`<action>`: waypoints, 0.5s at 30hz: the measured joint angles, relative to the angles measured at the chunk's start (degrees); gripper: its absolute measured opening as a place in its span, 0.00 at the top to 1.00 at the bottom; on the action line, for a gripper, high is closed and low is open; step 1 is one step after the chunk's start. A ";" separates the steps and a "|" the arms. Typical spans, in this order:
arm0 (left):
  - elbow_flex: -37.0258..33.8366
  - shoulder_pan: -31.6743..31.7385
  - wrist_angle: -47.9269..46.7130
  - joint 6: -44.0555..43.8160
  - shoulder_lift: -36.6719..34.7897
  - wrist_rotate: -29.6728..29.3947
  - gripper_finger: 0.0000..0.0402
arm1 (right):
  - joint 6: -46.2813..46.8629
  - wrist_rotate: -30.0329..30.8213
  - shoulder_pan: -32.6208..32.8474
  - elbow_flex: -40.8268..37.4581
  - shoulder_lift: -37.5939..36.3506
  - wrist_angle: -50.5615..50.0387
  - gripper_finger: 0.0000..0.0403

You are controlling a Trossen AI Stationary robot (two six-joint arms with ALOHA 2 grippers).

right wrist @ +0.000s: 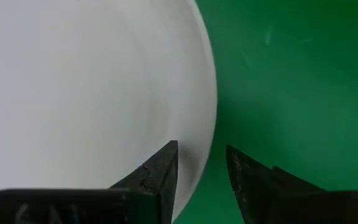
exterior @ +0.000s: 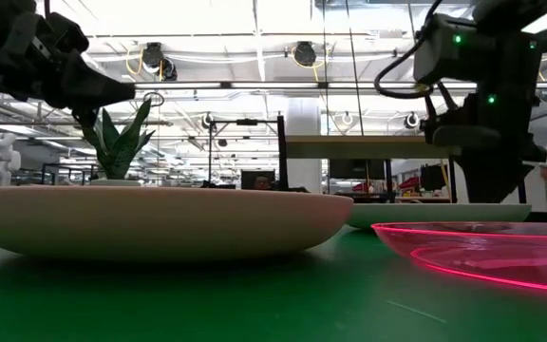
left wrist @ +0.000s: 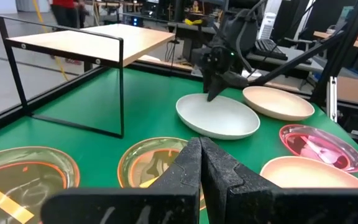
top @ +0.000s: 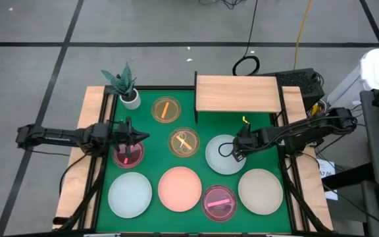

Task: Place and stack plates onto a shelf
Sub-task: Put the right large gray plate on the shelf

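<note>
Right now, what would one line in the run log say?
right gripper: jaws open astride the pale plate rim | left gripper: jaws shut, above magenta dish | shelf: no plates

Your left gripper (top: 139, 137) hovers shut over the table's left half, arm reaching in from the left edge. Your right gripper (top: 233, 153) points down right of centre, its fingers (right wrist: 160, 174) parted.

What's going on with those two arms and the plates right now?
Right gripper open, jaws straddling pale plate rim. Left gripper shut, empty, above table. Shelf bare. Nothing in the way.
</note>
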 joint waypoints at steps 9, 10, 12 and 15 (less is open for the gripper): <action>2.48 0.01 -0.44 -1.66 3.45 2.48 1.00 | -1.57 -1.92 -1.17 -1.34 0.00 2.36 0.74; 3.20 0.00 -0.45 -1.89 4.00 3.02 1.00 | -1.81 -1.90 -1.17 -1.34 0.00 2.36 0.75; 4.70 -0.07 -1.13 -1.96 5.22 3.99 1.00 | -2.27 -1.84 -1.19 -1.34 0.00 2.46 0.77; 6.59 -0.87 -2.77 -2.49 7.31 4.29 1.00 | -2.57 -1.68 -1.17 -1.34 -0.02 2.60 0.82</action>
